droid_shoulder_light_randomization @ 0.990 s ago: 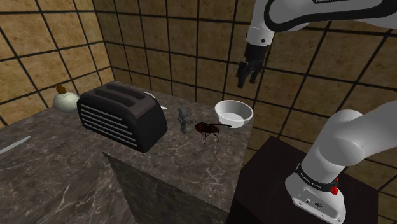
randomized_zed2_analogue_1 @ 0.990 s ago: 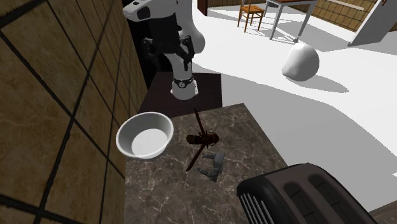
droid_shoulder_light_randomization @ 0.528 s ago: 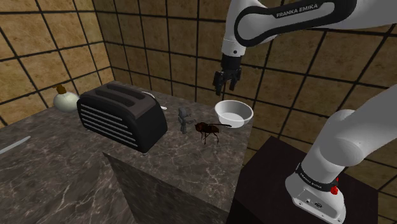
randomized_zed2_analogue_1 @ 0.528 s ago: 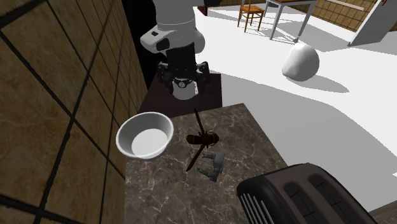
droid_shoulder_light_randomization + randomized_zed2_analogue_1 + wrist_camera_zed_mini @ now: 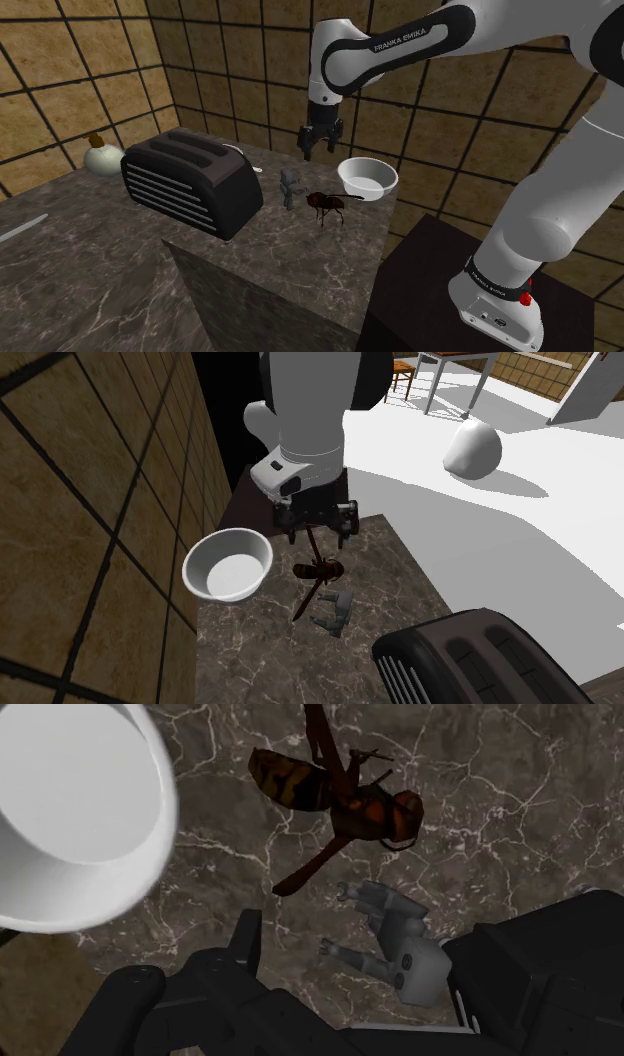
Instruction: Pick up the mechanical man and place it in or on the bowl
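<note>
My hand [image 5: 321,150] hangs open above the counter [image 5: 260,255]. Its fingers [image 5: 293,535] stand well apart and clasp nothing. The mechanical man [image 5: 400,944] is on the counter beneath me, a little ahead of my fingertips and to one side of the gap between them, so he is neither enclosed nor touched.

He is a small grey figure, and I judge him stiff, light and fairly smooth. He should not give under my fingers, but he could skid or topple if one finger reaches him before the other. The two thin limbs look like poor places to hold. I would close across the thicker trunk, with one finger on each flank.

From the shoulder view he seems to stand upright, with his long axis rising straight off the counter toward my palm. Through my wrist I look down on him at a slant: the bulky part is nearest me and the slim limbs run away toward the insect. I cannot tell which way his face points.

A brown wasp-like insect [image 5: 335,799] lies just beside him, between him and the white bowl [image 5: 165,804], which sits farther out on that side. A dark toaster [image 5: 190,180] stands near him on the side away from the bowl. A finger coming down on the insect's side has little room, so I would want to settle squarely over him.
</note>
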Robot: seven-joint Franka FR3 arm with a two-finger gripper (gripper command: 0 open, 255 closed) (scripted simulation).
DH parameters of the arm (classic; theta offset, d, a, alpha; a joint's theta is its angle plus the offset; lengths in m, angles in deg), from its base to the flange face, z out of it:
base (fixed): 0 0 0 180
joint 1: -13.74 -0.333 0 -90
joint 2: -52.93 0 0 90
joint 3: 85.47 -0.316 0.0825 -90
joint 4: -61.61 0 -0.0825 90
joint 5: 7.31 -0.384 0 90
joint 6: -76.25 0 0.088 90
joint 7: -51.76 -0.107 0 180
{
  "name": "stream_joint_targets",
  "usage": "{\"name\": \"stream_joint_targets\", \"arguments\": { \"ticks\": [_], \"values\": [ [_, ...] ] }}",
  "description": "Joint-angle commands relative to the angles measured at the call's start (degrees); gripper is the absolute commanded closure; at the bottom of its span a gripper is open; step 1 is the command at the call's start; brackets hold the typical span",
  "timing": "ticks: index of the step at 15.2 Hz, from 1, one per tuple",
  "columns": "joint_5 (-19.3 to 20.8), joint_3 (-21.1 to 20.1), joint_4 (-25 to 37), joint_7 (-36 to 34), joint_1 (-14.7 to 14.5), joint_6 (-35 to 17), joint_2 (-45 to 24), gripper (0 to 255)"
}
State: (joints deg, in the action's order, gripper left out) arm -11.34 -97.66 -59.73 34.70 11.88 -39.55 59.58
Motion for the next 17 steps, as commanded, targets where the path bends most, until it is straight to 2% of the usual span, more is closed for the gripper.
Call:
{"name": "stream_joint_targets", "arguments": {
  "ticks": [1,8,17],
  "values": [
    [1.09,-0.84,2.65,-2.08,-0.36,-1.35,-4.16,0],
    [6.18,-2.12,16.33,-9.14,-2.92,-2.72,-20.18,0],
    [6.89,-1.86,13.48,-9.61,-3.22,-7.87,-22.55,0]
  ]
}}
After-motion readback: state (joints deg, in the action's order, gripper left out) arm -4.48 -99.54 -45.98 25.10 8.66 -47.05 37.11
